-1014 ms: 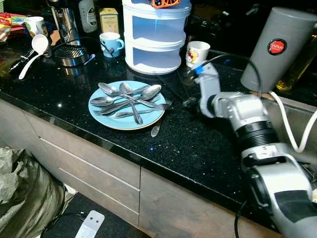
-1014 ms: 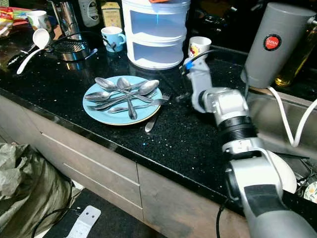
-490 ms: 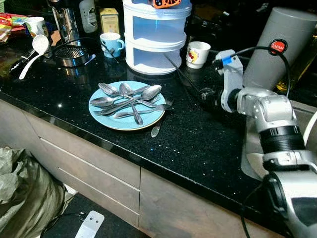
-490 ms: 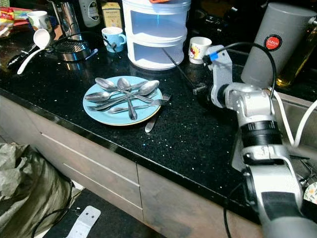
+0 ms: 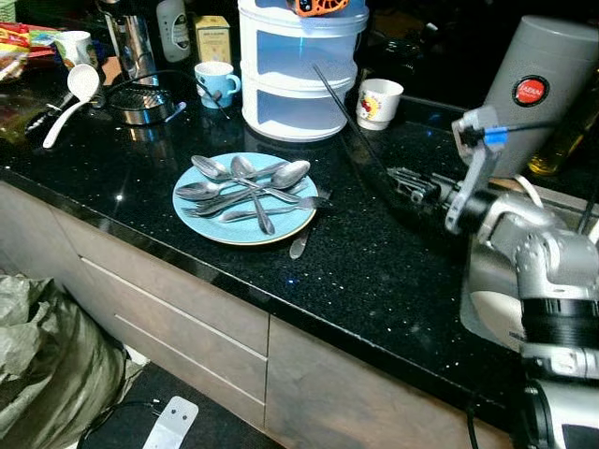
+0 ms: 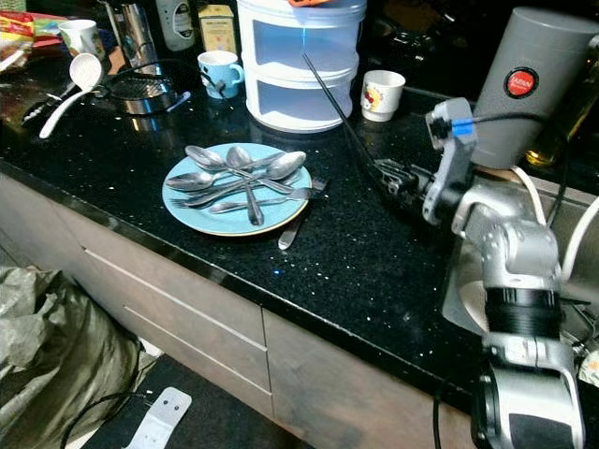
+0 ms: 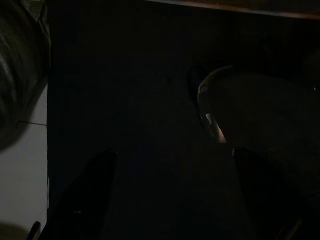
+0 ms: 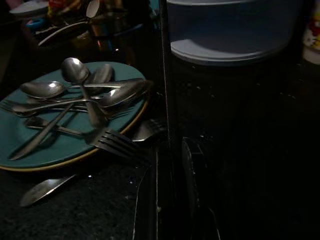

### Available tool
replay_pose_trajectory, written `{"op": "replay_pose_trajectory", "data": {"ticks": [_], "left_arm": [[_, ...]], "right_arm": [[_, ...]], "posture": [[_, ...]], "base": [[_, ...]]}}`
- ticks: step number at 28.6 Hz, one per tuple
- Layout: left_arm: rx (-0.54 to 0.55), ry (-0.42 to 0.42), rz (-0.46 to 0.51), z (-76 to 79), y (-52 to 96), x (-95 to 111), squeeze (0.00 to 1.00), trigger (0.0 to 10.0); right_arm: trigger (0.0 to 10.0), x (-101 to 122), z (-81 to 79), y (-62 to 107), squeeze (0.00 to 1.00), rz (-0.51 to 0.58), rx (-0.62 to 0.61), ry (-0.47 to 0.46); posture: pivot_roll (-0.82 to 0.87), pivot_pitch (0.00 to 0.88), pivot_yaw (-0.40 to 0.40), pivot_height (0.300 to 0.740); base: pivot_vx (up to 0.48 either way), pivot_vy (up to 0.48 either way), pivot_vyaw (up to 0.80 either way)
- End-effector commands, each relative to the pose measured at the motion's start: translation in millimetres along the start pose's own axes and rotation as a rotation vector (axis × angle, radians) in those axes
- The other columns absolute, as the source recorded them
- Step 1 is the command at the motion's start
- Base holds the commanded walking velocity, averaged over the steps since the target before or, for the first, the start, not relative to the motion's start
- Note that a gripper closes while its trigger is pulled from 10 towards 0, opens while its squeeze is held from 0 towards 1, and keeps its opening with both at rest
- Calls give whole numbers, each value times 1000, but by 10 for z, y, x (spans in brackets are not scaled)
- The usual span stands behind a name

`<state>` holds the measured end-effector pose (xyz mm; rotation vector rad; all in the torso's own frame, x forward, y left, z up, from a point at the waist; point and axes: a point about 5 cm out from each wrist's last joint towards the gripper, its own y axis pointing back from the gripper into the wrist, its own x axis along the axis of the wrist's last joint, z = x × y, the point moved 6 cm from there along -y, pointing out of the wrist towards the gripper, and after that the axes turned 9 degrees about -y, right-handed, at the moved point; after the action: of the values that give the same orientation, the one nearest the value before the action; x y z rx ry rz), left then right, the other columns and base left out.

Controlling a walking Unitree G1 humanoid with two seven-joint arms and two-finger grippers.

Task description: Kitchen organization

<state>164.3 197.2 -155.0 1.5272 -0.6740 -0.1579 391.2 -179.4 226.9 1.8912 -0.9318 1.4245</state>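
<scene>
Now right gripper (image 5: 398, 178) clamps thin black stick (image 5: 339, 108), raised above counter (image 5: 374, 271) right of plate (image 5: 211, 224).

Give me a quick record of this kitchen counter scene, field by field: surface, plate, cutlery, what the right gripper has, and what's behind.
surface: black speckled countertop
plate: blue plate near the counter's front edge
cutlery: spoons and a fork piled on the plate; one utensil on the counter touching the rim
right gripper: shut on thin black chopsticks, right of the plate
behind: white tiered container, blue mug, white mug, grey canister
left gripper: idle, dark
</scene>
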Motion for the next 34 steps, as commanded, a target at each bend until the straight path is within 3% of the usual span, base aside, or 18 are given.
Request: {"op": "replay_pose_trajectory", "data": {"ticks": [1, 11, 12, 17, 18, 25, 26, 28, 29, 31, 32, 33, 34], "left_arm": [[-47, 3, -19, 138, -16, -55, 0, 10000], [-43, 5, -15, 123, -15, -38, 0, 10000], [-47, 4, -14, 123, -14, -34, 0, 10000], [-56, 1, -14, 132, -13, -34, 0, 10000], [-59, 0, -14, 134, -13, -31, 0, 10000], [-65, 0, -13, 144, -14, -28, 0, 10000], [-66, 2, -13, 147, -14, -27, 0, 10000], [-67, 3, -12, 149, -15, -26, 0, 10000], [-69, 3, -12, 153, -15, -24, 0, 10000], [-69, 3, -12, 153, -15, -24, 0, 10000], [-70, 3, -12, 155, -15, -24, 0, 10000], [-70, 3, -12, 155, -15, -24, 0, 10000], [-75, 2, -13, 161, -15, -23, 0, 10000]], "right_arm": [[0, 67, 84, 116, 0, 61, -22, -29], [0, 34, 224, 187, 0, 58, -106, -35], [0, -20, 320, 213, 0, 24, -160, -10], [0, -33, 457, 273, 0, -14, -239, 40], [0, -22, 555, 328, 0, -51, -303, 97], [0, -84, 731, 422, 0, -216, -427, 253], [0, -98, 781, 441, 0, -261, -461, 323], [0, -79, 791, 434, 0, -257, -470, 326], [784, -17, 809, 423, 0, -230, -486, 324], [784, -17, 809, 423, 0, -230, -486, 324], [2039, 23, 809, 411, 0, -208, -489, 328], [2039, 23, 809, 411, 0, -208, -489, 328], [10000, 78, 812, 398, 0, -182, -494, 319]], "posture": [[-28, 0, -35, 740], [-35, 0, -25, 740], [-36, 0, -22, 740], [-37, 0, -20, 740], [-44, 0, -18, 740], [-47, 0, -19, 740], [-45, 0, -20, 740], [-45, 0, -21, 740], [-44, 0, -21, 740], [-44, 0, -21, 740], [-44, 0, -21, 740], [-44, 0, -21, 740], [-47, 0, -21, 740]], "base": [[0, 0, -700], [0, 0, -700], [0, 0, -706], [0, 0, -704], [0, 0, -681], [0, 0, -671], [0, 0, 0], [0, 0, 0], [0, 0, 0], [0, 0, 0], [0, 0, 0], [0, 0, 0], [0, 0, 0]]}}
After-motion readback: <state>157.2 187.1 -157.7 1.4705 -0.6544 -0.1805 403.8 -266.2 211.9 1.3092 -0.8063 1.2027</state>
